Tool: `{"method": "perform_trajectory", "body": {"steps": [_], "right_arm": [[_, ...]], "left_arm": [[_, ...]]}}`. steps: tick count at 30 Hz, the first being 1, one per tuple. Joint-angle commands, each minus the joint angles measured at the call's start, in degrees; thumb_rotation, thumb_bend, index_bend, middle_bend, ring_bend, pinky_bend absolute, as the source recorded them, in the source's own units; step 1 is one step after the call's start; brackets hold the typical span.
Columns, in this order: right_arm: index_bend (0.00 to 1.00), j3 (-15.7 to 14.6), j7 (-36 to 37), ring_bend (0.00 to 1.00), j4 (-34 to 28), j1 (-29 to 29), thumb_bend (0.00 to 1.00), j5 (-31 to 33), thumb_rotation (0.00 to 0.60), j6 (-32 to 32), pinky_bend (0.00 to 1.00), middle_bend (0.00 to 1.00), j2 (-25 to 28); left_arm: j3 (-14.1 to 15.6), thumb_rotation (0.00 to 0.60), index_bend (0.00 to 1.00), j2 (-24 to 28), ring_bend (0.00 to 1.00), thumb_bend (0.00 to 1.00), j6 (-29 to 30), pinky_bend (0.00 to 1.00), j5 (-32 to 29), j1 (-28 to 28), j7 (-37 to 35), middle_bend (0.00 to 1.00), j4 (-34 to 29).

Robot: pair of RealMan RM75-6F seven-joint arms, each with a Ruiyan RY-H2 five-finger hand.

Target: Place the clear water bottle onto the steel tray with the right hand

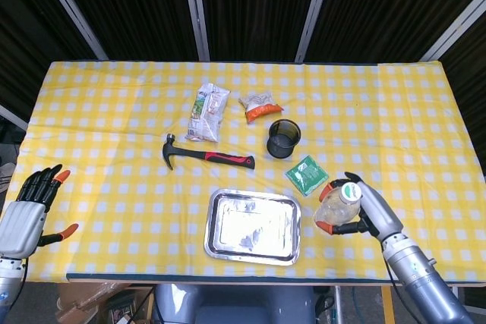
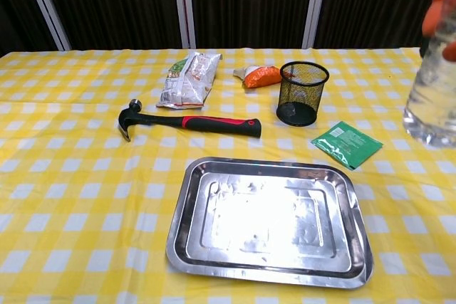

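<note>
My right hand (image 1: 363, 212) grips the clear water bottle (image 1: 336, 206) in the air just right of the steel tray (image 1: 253, 226). The bottle's green-and-white cap points up toward the head camera. In the chest view the clear water bottle (image 2: 433, 97) hangs at the far right edge with orange fingertips (image 2: 436, 5) at its top, and the steel tray (image 2: 271, 219) lies bare below and to its left. My left hand (image 1: 29, 212) hovers open off the table's front-left corner.
A red-handled hammer (image 1: 206, 156) lies behind the tray. A black mesh cup (image 1: 283, 137) and a green packet (image 1: 307, 174) sit behind the bottle. Two snack bags (image 1: 207, 111) (image 1: 260, 105) lie farther back.
</note>
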Motion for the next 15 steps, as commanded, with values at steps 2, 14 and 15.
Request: {"method": "perform_trajectory", "body": {"steps": [2, 14, 15], "right_arm": [[0.67, -3.76, -1.13, 0.26, 3.21, 0.27, 0.48, 3.37, 0.6, -0.83, 0.0, 0.56, -6.77], [0.68, -6.07, 4.45, 0.26, 13.07, -2.07, 0.48, -2.44, 0.6, 0.56, 0.0, 0.57, -14.99], [0.68, -6.01, 4.65, 0.26, 12.84, -2.38, 0.48, -3.18, 0.6, 1.05, 0.0, 0.57, -14.45]], "left_arm": [[0.0, 0.6, 0.06, -0.1, 0.0, 0.18, -0.04, 0.0, -0.02, 0.0, 0.21, 0.0, 0.06], [-0.09, 0.6, 0.06, -0.34, 0.0, 0.18, -0.44, 0.0, -0.34, -0.14, 0.71, 0.0, 0.14], [-0.06, 0.6, 0.06, -0.36, 0.0, 0.18, -0.46, 0.0, -0.29, -0.14, 0.79, 0.0, 0.1]]}}
